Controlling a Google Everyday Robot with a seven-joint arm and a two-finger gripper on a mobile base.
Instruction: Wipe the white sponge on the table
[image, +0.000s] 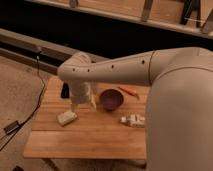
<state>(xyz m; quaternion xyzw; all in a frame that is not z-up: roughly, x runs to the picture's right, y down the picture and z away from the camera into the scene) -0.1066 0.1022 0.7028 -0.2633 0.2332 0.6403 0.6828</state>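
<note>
The hand (83, 103) hangs wide and empty just far-right of the white sponge (66, 118), seemingly poised to grasp it. The sponge lies flat on the bench (90, 142), near-left of the dark bowl (111, 99).

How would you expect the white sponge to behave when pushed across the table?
The white sponge looks a soft block, so it probably squashes when pressed. Lying flat on the table, it should slide rather than roll. The gripper hangs open close by.
</note>
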